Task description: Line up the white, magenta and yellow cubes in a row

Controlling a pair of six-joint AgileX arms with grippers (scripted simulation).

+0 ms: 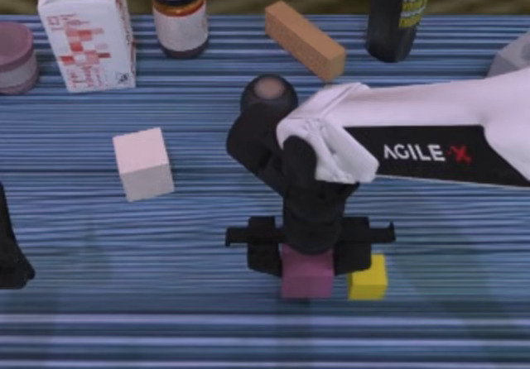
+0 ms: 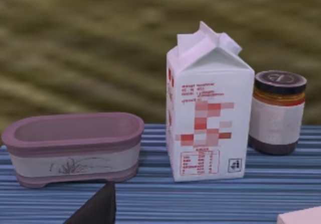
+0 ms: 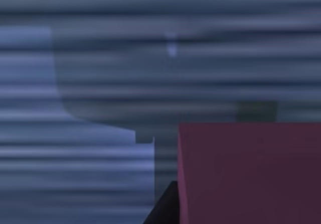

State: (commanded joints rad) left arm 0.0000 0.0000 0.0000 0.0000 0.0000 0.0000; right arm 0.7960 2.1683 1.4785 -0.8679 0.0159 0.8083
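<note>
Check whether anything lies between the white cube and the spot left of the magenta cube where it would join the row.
Nothing visible does. The white cube sits alone at left; the striped table between it and the magenta cube is bare. The right gripper is over the magenta cube, with the yellow cube beside it.

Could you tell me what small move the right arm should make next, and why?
Probably open the fingers and lift straight up. The right gripper sits over the magenta cube, which appears to rest on the table beside the yellow cube. The white cube lies apart at the left, unaligned. The left gripper waits at the left edge.
</note>
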